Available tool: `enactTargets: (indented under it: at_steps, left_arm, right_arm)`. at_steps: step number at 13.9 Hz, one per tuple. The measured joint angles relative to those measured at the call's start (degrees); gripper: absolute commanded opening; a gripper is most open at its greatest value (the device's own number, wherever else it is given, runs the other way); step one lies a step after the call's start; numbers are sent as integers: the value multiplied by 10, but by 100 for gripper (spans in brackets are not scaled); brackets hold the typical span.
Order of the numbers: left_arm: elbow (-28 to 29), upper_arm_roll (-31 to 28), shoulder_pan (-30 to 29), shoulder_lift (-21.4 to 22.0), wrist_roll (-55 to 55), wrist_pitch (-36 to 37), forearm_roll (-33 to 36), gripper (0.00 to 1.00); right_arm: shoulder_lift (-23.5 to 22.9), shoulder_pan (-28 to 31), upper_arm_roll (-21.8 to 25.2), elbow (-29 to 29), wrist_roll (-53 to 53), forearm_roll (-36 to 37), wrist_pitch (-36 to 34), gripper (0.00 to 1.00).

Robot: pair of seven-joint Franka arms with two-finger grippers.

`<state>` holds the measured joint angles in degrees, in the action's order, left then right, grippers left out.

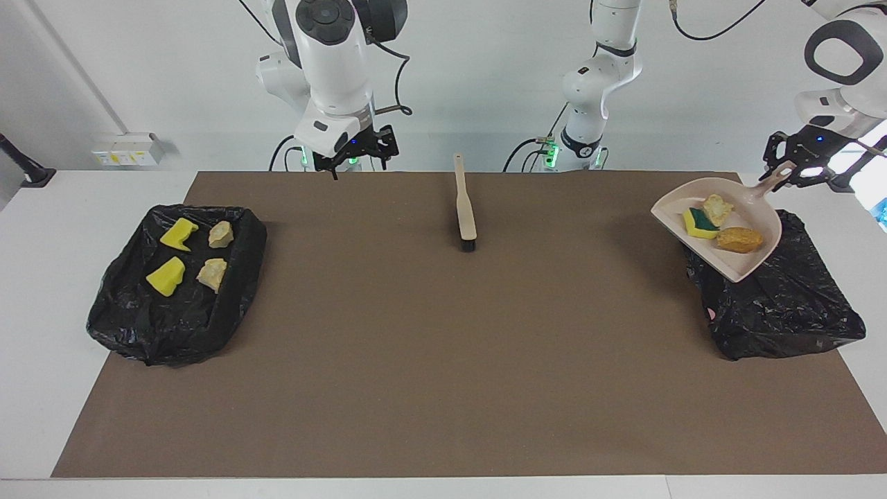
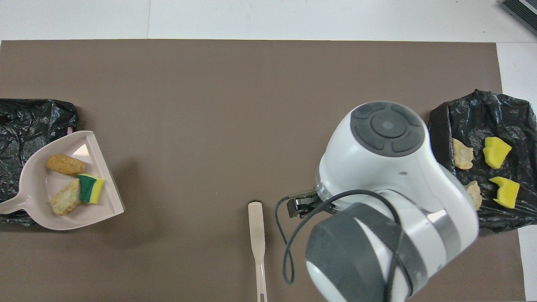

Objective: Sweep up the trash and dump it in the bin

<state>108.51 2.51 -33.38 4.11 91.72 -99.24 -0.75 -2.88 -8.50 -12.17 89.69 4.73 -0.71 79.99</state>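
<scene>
Facing view, load: three bits of trash ride in the beige dustpan (image 1: 745, 260): a green-backed sponge wedge (image 1: 700, 222), a tan pastry piece (image 1: 717, 206) and a golden-brown bun (image 1: 739, 239).
Dustpan: raised off the mat, tilted, its open lip over the edge of the black-lined bin (image 1: 783, 305) at the left arm's end of the table.
Left gripper (image 1: 797, 163): clamped tight on the dustpan's handle, up in the air over that bin's edge.
Done: sweeping of these three pieces into the pan looks finished, and the pan has been carried to the bin.
Left to do: tip the pan so the three pieces slide in; nothing has dropped into this bin that can be seen.
Other trash: two yellow sponge wedges (image 1: 179, 234) and two pastry pieces (image 1: 220, 234) lie on a second black-lined tray (image 1: 229, 305) at the right arm's end.
Judgement: whether those four count as dumped or as waiting cannot be told.
Brush (image 1: 464, 208): lies flat on the brown mat (image 1: 443, 360), mid-table near the robots, held by nothing.
Right gripper (image 1: 357, 156): jaws spread wide, empty, hanging over the mat, apart from the brush; this arm is moving.
</scene>
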Motion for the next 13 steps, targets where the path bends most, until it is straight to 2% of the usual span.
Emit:
enactTargets:
  at_steps: [4, 7, 10, 13]
  left_arm:
    - [-140, -4, -55, -127, 103, -4, 44, 0]
    - [-211, 4, -53, -199, 138, -37, 139, 0]
    - [-230, 11, -13, -213, 137, -44, 200, 0]
    - [-235, 11, 35, -212, 117, -42, 256, 0]
  right_arm:
    - [2, 41, 1, -20, -21, 24, -12, 100]
    - [2, 77, 2, -30, -21, 32, -12, 100]
    - [2, 106, 22, -44, -21, 35, -5, 100]
    - [2, 108, 76, -49, -21, 35, 20, 100]
